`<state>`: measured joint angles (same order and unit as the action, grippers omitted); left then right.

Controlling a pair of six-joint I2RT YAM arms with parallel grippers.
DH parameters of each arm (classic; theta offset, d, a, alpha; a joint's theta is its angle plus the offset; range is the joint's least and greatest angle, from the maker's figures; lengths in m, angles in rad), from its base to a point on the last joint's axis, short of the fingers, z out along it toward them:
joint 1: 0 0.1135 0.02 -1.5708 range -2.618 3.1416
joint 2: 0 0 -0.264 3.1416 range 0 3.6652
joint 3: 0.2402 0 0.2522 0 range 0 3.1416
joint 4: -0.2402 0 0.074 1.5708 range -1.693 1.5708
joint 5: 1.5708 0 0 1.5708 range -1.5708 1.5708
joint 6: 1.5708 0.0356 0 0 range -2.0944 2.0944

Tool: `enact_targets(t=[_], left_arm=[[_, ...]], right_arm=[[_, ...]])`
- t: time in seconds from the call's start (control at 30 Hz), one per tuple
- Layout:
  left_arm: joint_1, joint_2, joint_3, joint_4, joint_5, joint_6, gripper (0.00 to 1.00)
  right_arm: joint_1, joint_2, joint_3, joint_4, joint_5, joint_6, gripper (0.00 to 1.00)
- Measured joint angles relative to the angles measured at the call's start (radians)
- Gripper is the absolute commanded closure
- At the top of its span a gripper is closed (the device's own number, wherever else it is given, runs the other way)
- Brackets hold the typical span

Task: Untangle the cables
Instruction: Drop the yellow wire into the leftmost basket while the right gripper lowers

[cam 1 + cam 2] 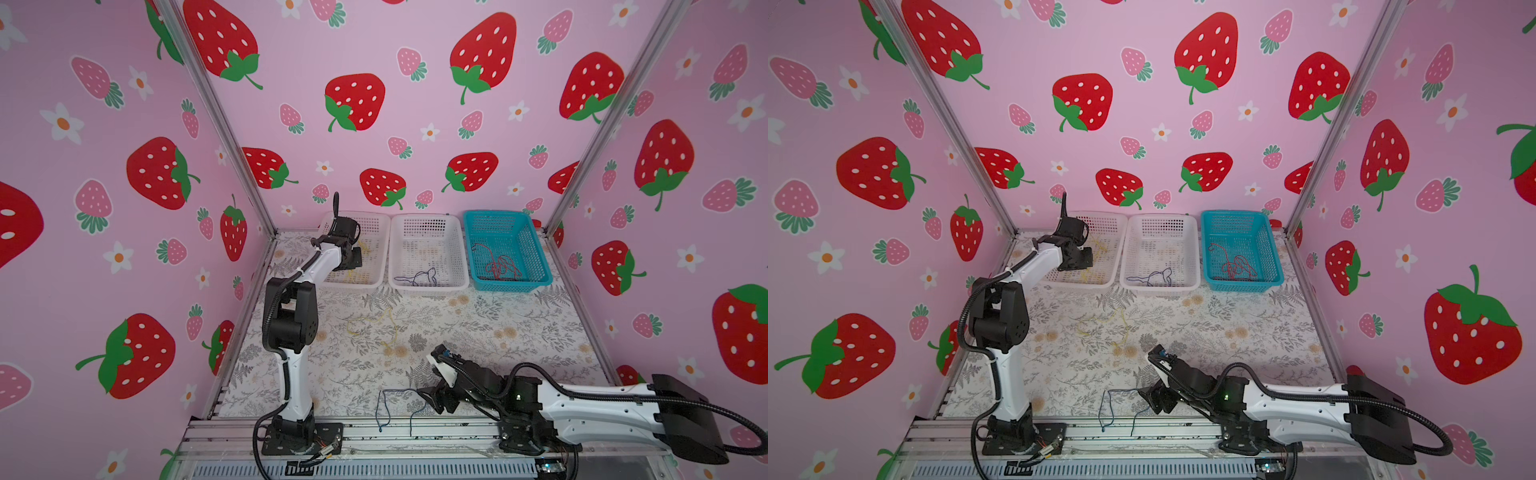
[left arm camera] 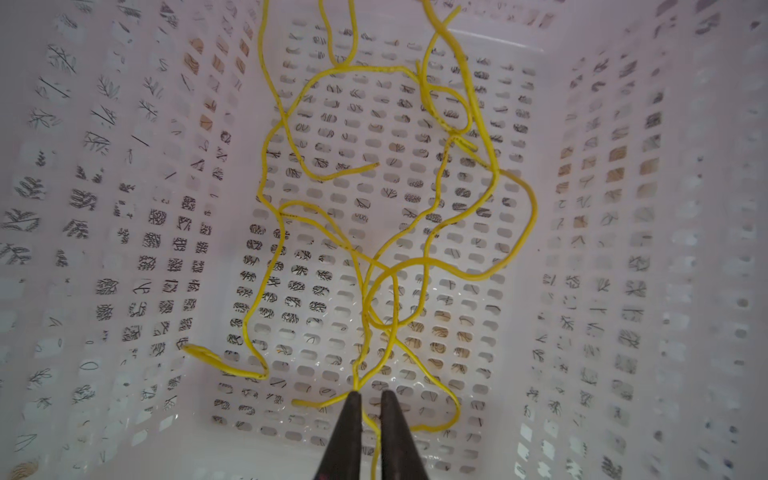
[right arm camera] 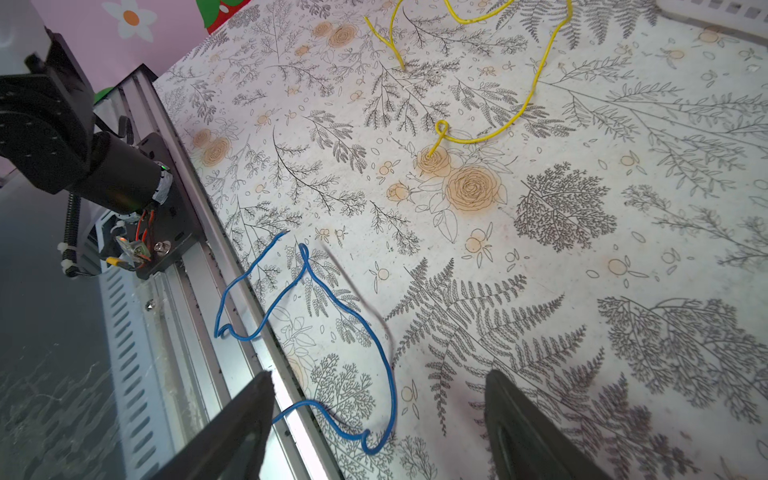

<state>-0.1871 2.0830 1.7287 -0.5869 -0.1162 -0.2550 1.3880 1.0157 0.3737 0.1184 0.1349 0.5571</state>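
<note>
Loosely, left fingers [image 2: 347, 432] straddle yellow cables [image 2: 199, 352].

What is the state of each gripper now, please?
Left gripper: slightly open, a yellow cable runs loose between the jaws.
Right gripper: wide open, holding nothing, over the blue cable.

- Left white basket [image 1: 376, 232], middle white basket [image 1: 455, 253] and blue basket [image 1: 534, 253] side by side along the back.
- Floral tabletop [image 1: 498, 332].
- Pink strawberry walls [image 1: 415, 104].
- Metal rail [image 1: 415, 432] at front.

Robot lab cell: boxed by strawberry-print walls [image 1: 415, 104] on aluminium posts [image 1: 222, 124], floral-papered bench [image 1: 519, 332], two arms [image 1: 297, 386] bolted to a metal rail [image 1: 457, 432].
</note>
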Motion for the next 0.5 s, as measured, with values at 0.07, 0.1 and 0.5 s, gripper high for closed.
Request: enact_targets(t=[0.07, 0.1, 0.5], left_arm=[[-0.001, -0.008, 0.000, -0.005, -0.003, 0.004, 0.65], [-0.001, -0.018, 0.000, -0.010, -0.005, 0.008, 0.63], [0.007, -0.266, 0.031, -0.033, -0.006, -0.002, 0.21]], right_arm=[[0.010, 0.002, 0.004, 0.000, 0.007, 0.000, 0.20], [0.019, 0.002, 0.007, -0.001, 0.011, 0.000, 0.20], [0.050, 0.003, 0.016, -0.013, 0.027, 0.000, 0.20]])
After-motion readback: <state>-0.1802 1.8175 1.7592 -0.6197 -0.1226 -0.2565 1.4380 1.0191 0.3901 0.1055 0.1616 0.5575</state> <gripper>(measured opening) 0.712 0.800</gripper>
